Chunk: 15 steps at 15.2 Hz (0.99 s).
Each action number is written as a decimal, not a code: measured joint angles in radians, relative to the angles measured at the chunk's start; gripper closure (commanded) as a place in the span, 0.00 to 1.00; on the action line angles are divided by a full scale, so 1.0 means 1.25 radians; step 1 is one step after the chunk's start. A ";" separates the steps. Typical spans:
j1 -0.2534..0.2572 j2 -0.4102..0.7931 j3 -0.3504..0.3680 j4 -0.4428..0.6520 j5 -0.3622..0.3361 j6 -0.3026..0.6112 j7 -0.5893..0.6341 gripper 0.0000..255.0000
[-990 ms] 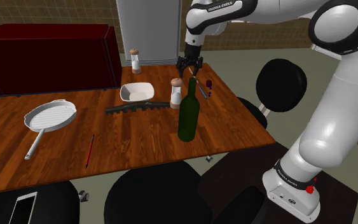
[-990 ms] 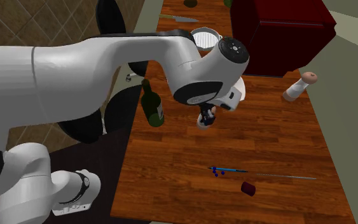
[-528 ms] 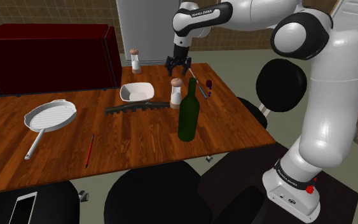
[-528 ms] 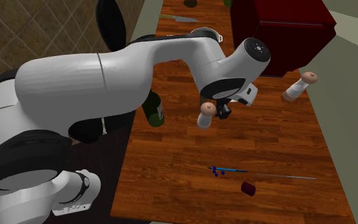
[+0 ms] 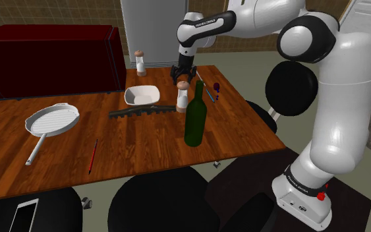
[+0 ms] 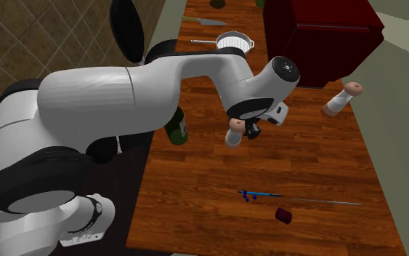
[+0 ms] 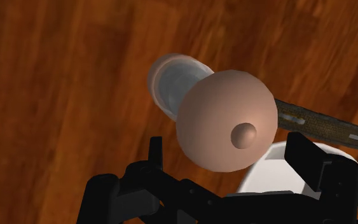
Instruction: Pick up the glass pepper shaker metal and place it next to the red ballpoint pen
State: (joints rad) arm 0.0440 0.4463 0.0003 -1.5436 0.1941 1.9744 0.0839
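Just behind the green bottle (image 5: 194, 115), the tan-capped pepper shaker (image 5: 182, 96) was set upright on the table (image 5: 138, 142), toward its end by the stand. Directly above the cap the hand (image 5: 182, 78) was held, fingers spread apart, not closed on it.

The black two-finger claw (image 7: 227, 145) stands spread. A clear glass shaker with a rounded pinkish-tan knobbed cap (image 7: 225, 121) sits between its fingers, apparently untouched, on a reddish-brown wooden tabletop (image 7: 63, 83). A white dish (image 7: 269, 175) lies beside one finger, with a dark flat strip (image 7: 323, 124) just beyond.
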 measured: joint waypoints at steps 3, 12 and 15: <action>0.000 0.001 0.000 -0.001 0.000 0.003 0.000 0.00; 0.000 0.001 0.000 -0.001 0.000 0.003 0.000 1.00; 0.000 0.001 0.000 -0.001 0.000 0.003 0.000 1.00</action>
State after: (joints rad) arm 0.0446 0.4473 0.0008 -1.5446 0.1946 1.9778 0.0839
